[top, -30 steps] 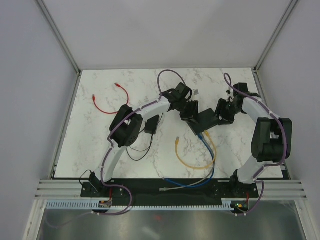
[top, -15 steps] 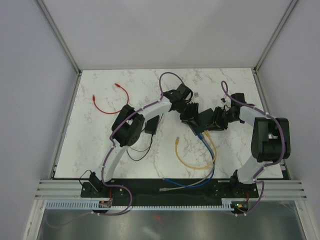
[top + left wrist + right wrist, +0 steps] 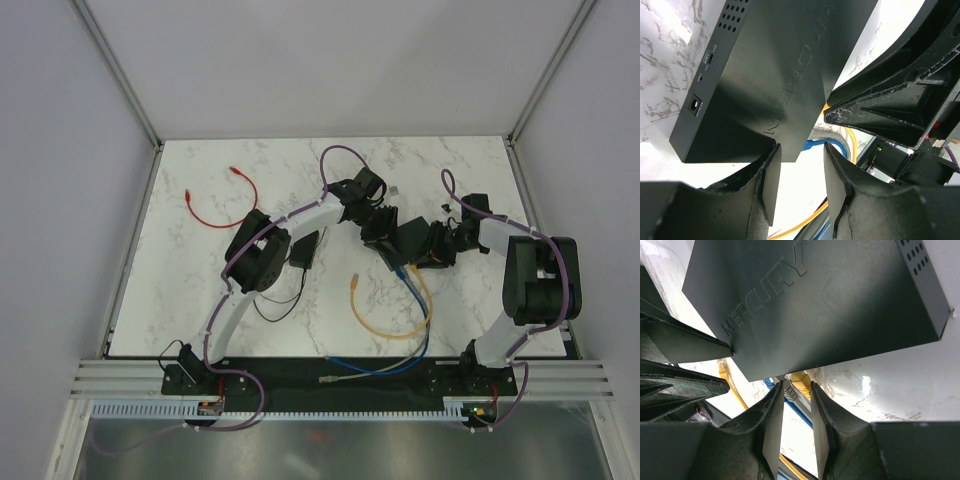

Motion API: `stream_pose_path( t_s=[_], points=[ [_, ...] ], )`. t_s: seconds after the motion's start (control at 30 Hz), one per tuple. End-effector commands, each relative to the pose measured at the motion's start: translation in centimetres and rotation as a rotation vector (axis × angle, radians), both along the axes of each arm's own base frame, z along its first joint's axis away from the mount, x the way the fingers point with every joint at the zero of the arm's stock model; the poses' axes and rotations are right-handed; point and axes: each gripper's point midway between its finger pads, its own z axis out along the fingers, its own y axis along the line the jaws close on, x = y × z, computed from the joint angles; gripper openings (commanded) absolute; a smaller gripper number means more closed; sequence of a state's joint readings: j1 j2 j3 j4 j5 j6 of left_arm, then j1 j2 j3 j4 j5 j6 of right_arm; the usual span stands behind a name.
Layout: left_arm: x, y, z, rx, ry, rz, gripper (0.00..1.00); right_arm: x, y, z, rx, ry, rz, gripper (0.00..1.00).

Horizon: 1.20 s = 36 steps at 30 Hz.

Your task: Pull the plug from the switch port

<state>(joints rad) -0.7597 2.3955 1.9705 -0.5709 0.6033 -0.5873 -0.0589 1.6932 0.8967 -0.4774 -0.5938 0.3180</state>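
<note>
Black and flat, the switch (image 3: 408,238) lies right of centre in the top view on the white marble table (image 3: 200,290), between the two grippers. The left gripper (image 3: 372,222) meets its upper-left end and the right gripper (image 3: 440,245) its right end.

In the left wrist view the switch (image 3: 780,75) fills the upper centre. The left gripper (image 3: 801,150) stands with its jaws partly apart astride the nearest corner; whether they clamp it cannot be told.

In the right wrist view the switch (image 3: 815,305) spans the top. Below its lower edge the yellow plug (image 3: 802,380) sits at the tips of the right gripper (image 3: 796,387), whose jaws leave a narrow gap. Contact with the plug cannot be told.

A yellow cable (image 3: 385,325) and a blue cable (image 3: 400,362) run from the switch toward the bottom of the top view. A power brick (image 3: 305,250) lies left of the switch, and a red cable (image 3: 215,210) at the upper left.
</note>
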Motion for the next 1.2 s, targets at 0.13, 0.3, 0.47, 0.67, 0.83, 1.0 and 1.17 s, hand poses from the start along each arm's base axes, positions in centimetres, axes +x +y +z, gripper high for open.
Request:
stream_pose_path(
  t_s=[0.13, 0.3, 0.47, 0.67, 0.83, 1.0, 1.17],
  points=[
    [-0.8, 0.5, -2.0, 0.055, 0.053, 0.001, 0.47, 0.3, -0.4, -1.3, -0.027, -0.01, 0.012, 0.36],
    [-0.9, 0.5, -2.1, 0.053, 0.062, -0.002, 0.47, 0.5, -0.4, -1.5, -0.02, -0.001, 0.003, 0.35],
    [-0.9, 0.6, -2.2, 0.054, 0.064, -0.004, 0.46, 0.4, -0.5, -2.0, -0.01, 0.016, -0.012, 0.34],
    [-1.1, 0.5, -2.4, 0.054, 0.072, -0.007, 0.45, 0.2, -0.7, -2.4, 0.022, 0.045, -0.035, 0.25],
    [-1.3, 0.6, -2.6, 0.058, 0.078, -0.009, 0.44, -0.4, -0.2, -2.8, 0.068, 0.099, -0.038, 0.16],
    [-1.3, 0.6, -2.7, 0.061, 0.08, -0.006, 0.44, -0.7, -0.3, -2.9, 0.061, 0.131, -0.039, 0.08],
    [-1.2, 0.5, -2.9, 0.06, 0.086, -0.003, 0.43, -1.1, -0.7, -3.1, 0.022, 0.152, -0.04, 0.0]
  ],
)
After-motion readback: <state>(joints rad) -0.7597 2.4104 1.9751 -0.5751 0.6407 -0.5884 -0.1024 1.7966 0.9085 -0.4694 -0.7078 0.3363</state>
